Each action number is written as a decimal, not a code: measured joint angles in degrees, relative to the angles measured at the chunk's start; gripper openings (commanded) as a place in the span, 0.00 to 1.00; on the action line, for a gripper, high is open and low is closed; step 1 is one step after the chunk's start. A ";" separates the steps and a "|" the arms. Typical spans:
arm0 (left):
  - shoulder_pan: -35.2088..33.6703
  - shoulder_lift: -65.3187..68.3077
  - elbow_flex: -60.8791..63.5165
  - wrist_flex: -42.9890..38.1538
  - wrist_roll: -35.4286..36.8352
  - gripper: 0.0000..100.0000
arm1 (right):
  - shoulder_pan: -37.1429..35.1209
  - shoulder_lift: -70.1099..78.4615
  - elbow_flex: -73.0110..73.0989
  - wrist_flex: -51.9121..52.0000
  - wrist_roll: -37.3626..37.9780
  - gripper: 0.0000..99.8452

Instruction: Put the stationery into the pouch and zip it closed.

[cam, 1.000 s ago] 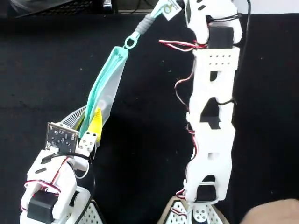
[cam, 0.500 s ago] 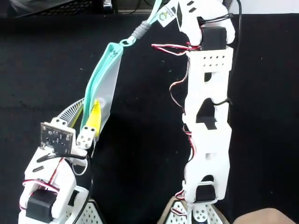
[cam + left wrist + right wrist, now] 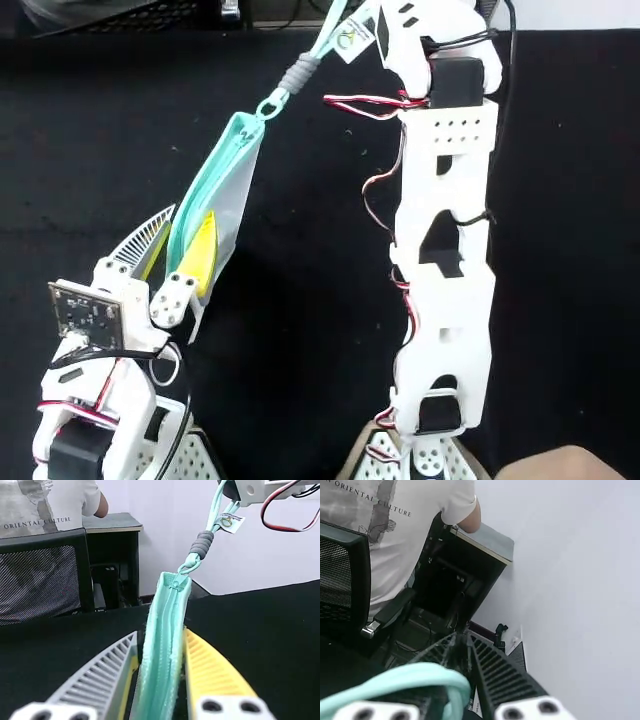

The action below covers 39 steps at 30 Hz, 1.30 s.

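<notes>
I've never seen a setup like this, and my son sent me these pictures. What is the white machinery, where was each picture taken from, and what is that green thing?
These are two small white robot arms, the left arm and the right arm, standing at a black table. One picture looks down from a fixed camera above. The other two come from small cameras on each arm's wrist, so they look along its pincer. The left pincer is closed on one end of a pale green zip pouch. The right pincer is closed on the strap at the pouch's other end, so the pouch is stretched between them. I cannot tell what is inside the pouch.
</notes>
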 measured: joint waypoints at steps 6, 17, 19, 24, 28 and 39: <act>0.00 0.00 0.00 0.00 -1.49 0.03 | -0.09 0.00 0.00 0.00 0.00 0.01; 0.09 -0.18 0.00 1.49 -5.71 0.03 | -0.18 4.04 -0.35 -10.99 0.00 0.01; 0.18 -0.18 -0.09 2.11 -5.71 0.03 | -0.18 4.75 -0.35 -12.92 0.00 0.01; 0.18 -0.18 -0.26 2.46 -5.98 0.03 | 1.58 7.03 -0.35 -16.62 -0.09 0.01; 0.26 0.00 -0.26 2.46 -5.98 0.03 | 3.43 8.00 -0.35 -16.79 -0.09 0.01; 0.26 0.09 -0.26 2.99 -5.98 0.03 | 4.92 8.26 -2.99 -11.43 -0.18 0.02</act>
